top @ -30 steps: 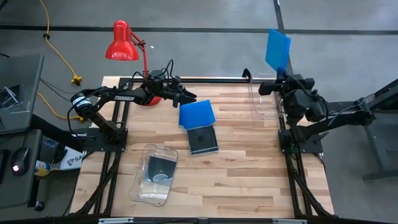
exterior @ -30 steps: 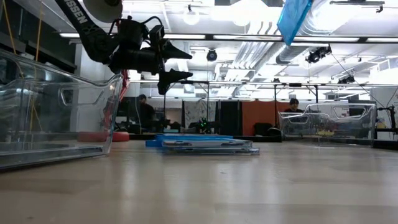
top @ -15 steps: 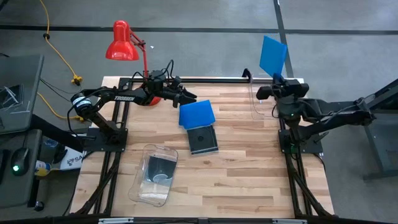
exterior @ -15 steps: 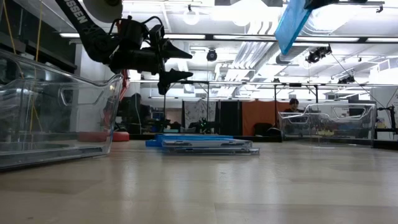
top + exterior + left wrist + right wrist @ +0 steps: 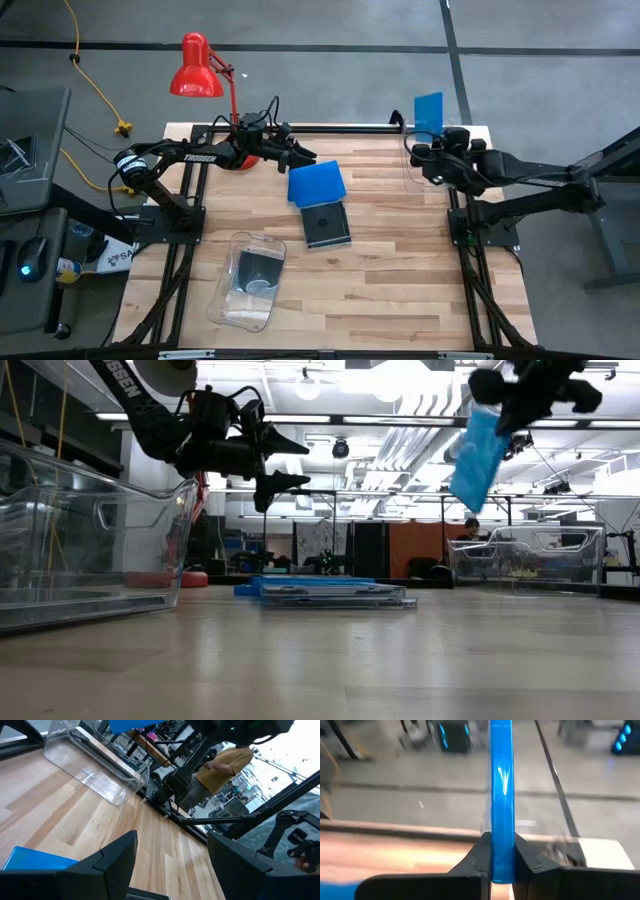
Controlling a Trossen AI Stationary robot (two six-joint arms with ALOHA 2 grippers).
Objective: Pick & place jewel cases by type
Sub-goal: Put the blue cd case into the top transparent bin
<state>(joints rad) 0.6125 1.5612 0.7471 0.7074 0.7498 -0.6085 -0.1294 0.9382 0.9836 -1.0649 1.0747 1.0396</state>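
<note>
A bright blue jewel case lies flat at the table's middle, overlapping a dark case on its near side. Another dark case lies inside the clear bin at the near left. My left gripper hovers open above the table, just left of the blue case. My right gripper is shut on a second blue jewel case, in the air over the clear bin at the far right. My right gripper pinches one edge of the blue jewel case between its two fingers, which show on either flat face. The fingers slant downward toward the table's far edge. The case is lifted clear and hangs tilted below the gripper.
A red desk lamp stands at the far left corner. Black frame rails run along the table's left, right and far sides. In the room behind, a person in a yellow shirt shows beyond the table.
My right gripper has sunk and tipped its fingers downward, shifting slightly toward the table's left, over the far-right bin. The blue case it holds has come down with it and now hangs lower and tilted.
</note>
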